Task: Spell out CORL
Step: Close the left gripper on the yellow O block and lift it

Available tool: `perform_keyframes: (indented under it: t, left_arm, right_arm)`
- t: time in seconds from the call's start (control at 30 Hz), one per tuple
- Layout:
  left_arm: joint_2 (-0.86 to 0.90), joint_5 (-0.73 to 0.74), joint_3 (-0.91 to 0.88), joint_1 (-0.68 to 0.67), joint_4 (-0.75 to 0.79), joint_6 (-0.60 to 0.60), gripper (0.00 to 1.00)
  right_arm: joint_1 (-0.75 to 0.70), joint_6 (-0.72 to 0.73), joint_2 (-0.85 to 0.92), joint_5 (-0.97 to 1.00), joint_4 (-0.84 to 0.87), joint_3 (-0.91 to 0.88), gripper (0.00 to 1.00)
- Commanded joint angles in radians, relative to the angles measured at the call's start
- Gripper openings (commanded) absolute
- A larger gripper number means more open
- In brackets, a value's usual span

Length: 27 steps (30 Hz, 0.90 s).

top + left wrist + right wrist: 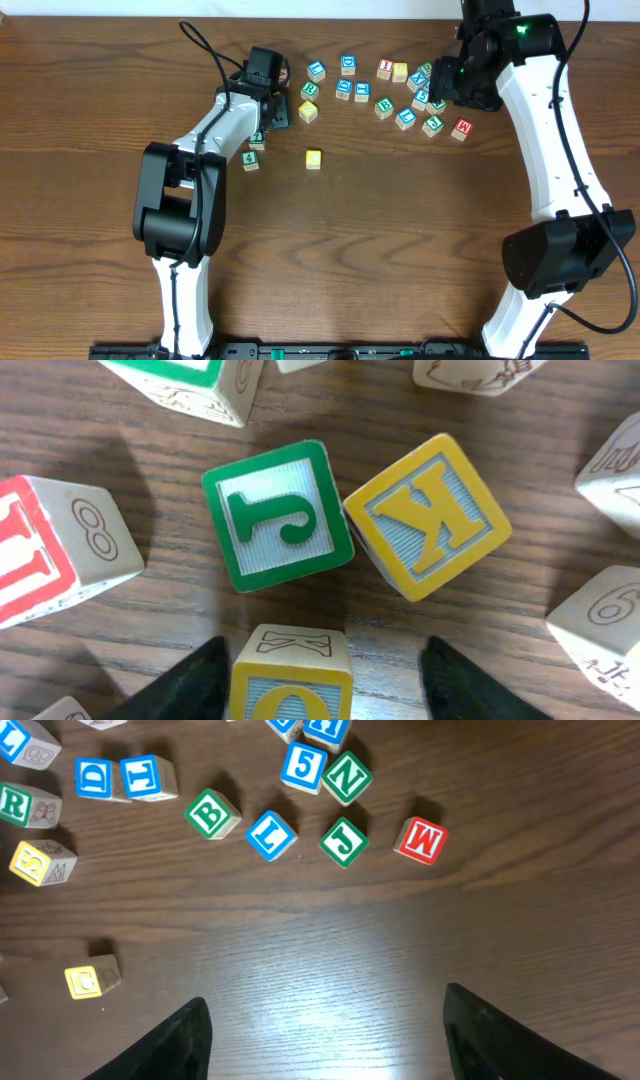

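Straddling yellow O block (290,690), L gripper (325,650) has jaws spread, not clamped. R gripper (325,1005) gapes wide over bare table (330,920). Yellow C block (313,158) sits alone on open wood, well apart from block cluster (405,117)

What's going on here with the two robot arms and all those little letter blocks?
The robot is meant to spell CORL with the blocks. A yellow C block sits alone on the table, apart from the scattered pile. The left fingers are open on either side of a yellow O block, not gripping it yet. The right fingers are open and empty, hovering near the pile's other end.
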Motion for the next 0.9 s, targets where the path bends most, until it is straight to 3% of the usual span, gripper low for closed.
perform_keyframes:
  t: [0.0, 0.27, 0.87]
  left_arm:
    - [0.005, -0.017, 0.0, 0.002, -0.006, 0.0, 0.55]
    - [0.002, -0.016, 0.001, 0.002, -0.029, -0.003, 0.41]
    - [-0.098, -0.016, 0.001, 0.002, -0.038, -0.003, 0.31]
  right_arm:
    - [0.011, -0.015, -0.017, 0.029, -0.001, 0.017, 0.69]
    - [0.01, -0.015, -0.017, 0.029, -0.002, 0.017, 0.7]
    - [0.011, -0.015, -0.017, 0.048, -0.009, 0.017, 0.73]
